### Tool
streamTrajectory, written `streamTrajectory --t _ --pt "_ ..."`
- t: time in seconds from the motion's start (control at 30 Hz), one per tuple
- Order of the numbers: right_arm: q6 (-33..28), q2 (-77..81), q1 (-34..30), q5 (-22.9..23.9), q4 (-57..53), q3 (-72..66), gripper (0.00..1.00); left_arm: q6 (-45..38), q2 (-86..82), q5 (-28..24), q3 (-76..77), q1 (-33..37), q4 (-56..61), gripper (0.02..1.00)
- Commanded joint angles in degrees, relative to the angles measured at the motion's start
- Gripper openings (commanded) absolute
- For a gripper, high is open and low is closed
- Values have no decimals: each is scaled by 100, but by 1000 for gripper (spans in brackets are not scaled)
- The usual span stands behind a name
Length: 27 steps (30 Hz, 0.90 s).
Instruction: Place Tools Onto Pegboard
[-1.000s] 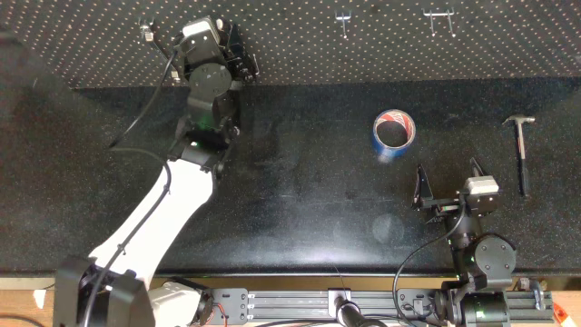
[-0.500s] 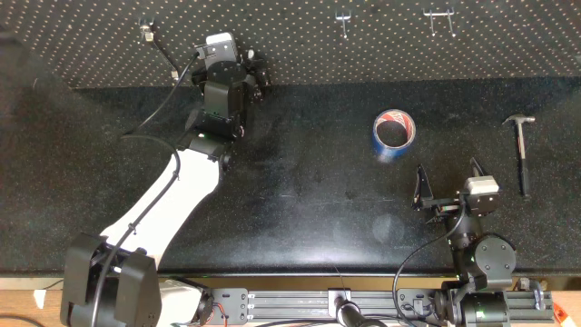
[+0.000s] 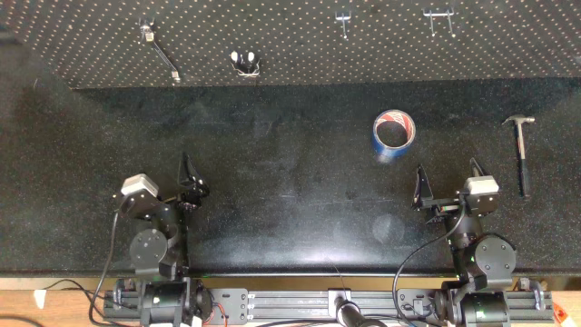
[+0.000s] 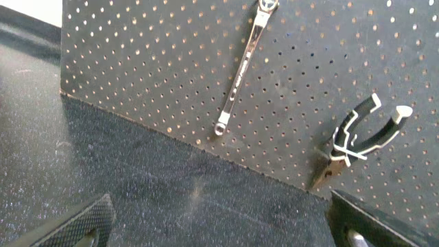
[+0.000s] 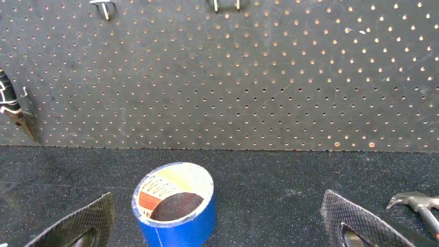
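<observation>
Withdrawn from the perforated pegboard [image 3: 290,36], the left arm is now sitting by its base, claw [image 4: 221,206] released and empty. Pliers [image 3: 243,62] are hanging near the slim wrench [image 3: 160,50]. Right claw [image 3: 447,180] is gaping too. Blue tape [image 3: 394,133] and hammer [image 3: 520,154] are lying well apart on the gritty black mat [image 3: 290,182], with open room around them.

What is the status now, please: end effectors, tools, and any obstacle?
Left end effector and right end effector open, empty. Wrench and pliers hang on pegboard; tape roll and hammer on the table. Nothing blocks the free hooks.
</observation>
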<state>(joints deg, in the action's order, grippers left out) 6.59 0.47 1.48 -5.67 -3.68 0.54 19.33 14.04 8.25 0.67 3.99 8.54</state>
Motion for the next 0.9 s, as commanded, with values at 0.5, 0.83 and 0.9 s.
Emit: streamTrajectory --t 0.5,0.83,0.9 --pt "46 -39 22 13 -13 -31 980 -1366 -1386 -896 -35 -509 -1320 996" --pt "1504 1488 308 122 -15 577 980 -1366 -1386 -896 -35 -509 -1320 996" --pt "1757 3254 765 -87 245 1510 980 -1366 -1386 -896 -35 -509 -1320 996"
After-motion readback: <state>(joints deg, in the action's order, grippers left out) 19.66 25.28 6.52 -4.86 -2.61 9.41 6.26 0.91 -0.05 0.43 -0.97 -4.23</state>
